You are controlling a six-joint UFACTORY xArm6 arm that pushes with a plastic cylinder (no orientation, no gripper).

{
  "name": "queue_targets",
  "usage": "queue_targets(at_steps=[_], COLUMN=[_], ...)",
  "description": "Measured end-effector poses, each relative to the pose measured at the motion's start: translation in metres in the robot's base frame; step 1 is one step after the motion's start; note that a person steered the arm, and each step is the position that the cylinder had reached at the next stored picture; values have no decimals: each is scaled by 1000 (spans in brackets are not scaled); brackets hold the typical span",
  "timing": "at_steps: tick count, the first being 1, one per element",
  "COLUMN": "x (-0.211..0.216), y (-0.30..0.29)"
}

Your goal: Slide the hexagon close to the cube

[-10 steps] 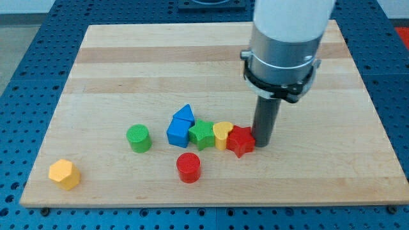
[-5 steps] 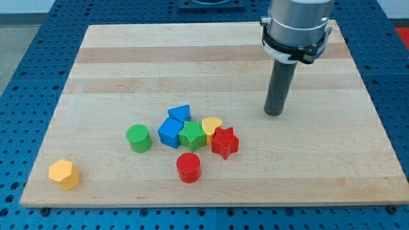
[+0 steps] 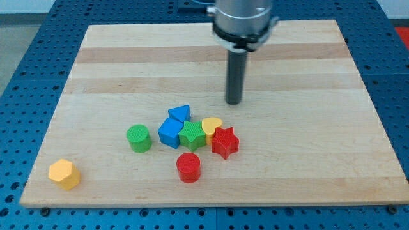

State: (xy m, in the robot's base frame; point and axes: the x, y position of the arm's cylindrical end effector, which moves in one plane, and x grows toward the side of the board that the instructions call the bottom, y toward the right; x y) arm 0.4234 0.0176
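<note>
The yellow hexagon (image 3: 64, 174) lies alone near the board's bottom left corner. The blue cube (image 3: 170, 133) sits in a cluster at the board's middle, touching the green star (image 3: 192, 136). My tip (image 3: 234, 102) stands on the board above and to the right of that cluster, apart from every block and far from the hexagon.
The cluster also holds a blue triangular block (image 3: 181, 114), a yellow heart (image 3: 211, 126) and a red star (image 3: 224, 142). A green cylinder (image 3: 138, 138) stands left of the cube. A red cylinder (image 3: 188, 167) stands below the cluster. The wooden board (image 3: 115, 70) ends at blue pegboard.
My tip pushed the red star, heart, green star and cube leftward, then left the star and moved up and to the left, away from the cluster. The hexagon has not moved.
</note>
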Motion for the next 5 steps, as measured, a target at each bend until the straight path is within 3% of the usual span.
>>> queue_targets(at_steps=[2,3,4,5], x=[-11,4,35,57], y=[-173,-263,-322,-322])
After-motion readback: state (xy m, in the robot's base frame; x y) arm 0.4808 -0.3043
